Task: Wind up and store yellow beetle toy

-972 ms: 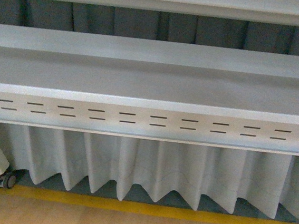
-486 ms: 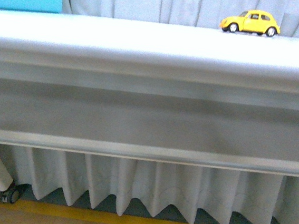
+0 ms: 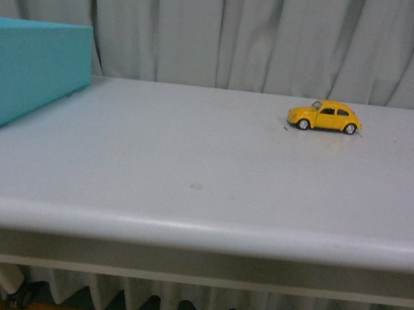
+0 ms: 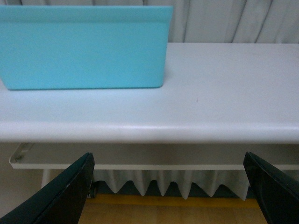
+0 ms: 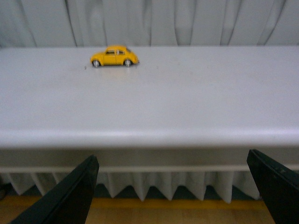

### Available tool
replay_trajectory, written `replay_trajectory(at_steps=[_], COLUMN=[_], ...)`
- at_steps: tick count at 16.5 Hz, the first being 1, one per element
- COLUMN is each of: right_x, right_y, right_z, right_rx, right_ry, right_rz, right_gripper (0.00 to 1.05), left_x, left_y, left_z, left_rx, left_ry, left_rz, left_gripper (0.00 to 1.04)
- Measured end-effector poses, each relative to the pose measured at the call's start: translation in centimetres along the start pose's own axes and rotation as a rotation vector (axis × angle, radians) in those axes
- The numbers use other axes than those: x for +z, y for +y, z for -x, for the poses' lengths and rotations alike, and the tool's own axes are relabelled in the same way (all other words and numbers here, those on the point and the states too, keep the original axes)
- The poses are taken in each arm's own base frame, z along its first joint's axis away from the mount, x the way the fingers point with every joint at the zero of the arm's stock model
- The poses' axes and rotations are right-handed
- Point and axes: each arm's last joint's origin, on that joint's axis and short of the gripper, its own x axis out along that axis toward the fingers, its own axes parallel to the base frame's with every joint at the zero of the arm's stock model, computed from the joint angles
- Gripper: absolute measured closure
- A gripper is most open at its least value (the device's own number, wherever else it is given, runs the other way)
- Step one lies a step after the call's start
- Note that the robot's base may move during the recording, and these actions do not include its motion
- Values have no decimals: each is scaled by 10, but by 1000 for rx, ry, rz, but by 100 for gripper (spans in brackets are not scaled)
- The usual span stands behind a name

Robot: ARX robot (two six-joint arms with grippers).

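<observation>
The yellow beetle toy (image 3: 324,116) stands on its wheels on the white table (image 3: 191,168), toward the far right, side-on. The right wrist view shows the same toy (image 5: 114,56) well beyond my right gripper (image 5: 173,186), which hangs open and empty in front of the table's near edge, lower than the top. My left gripper (image 4: 168,184) is open too, empty, also below and before the table edge. Neither arm shows in the front view.
A turquoise box (image 3: 25,64) sits at the table's far left, also seen as the turquoise box (image 4: 84,46) in the left wrist view. Grey curtains (image 3: 262,36) hang behind. A pleated skirt (image 5: 140,184) and a yellow floor line (image 4: 168,201) lie below.
The front view has risen from the table's lower shelves and skirt up to above the tabletop. The toy and part of the turquoise box have come into view.
</observation>
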Motion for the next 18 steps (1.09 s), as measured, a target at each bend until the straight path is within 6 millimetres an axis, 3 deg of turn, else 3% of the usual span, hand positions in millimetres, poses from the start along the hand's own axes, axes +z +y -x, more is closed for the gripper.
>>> replay_trajectory(at_steps=[18], right_x=[0], right_y=[0], right_z=[0], right_rx=[0], right_ry=[-3], right_rz=[-3], right_gripper=[7], left_x=[0], left_y=[0], left_z=[0], left_rx=[-1], left_ry=[-1], left_rz=[0], left_gripper=[7])
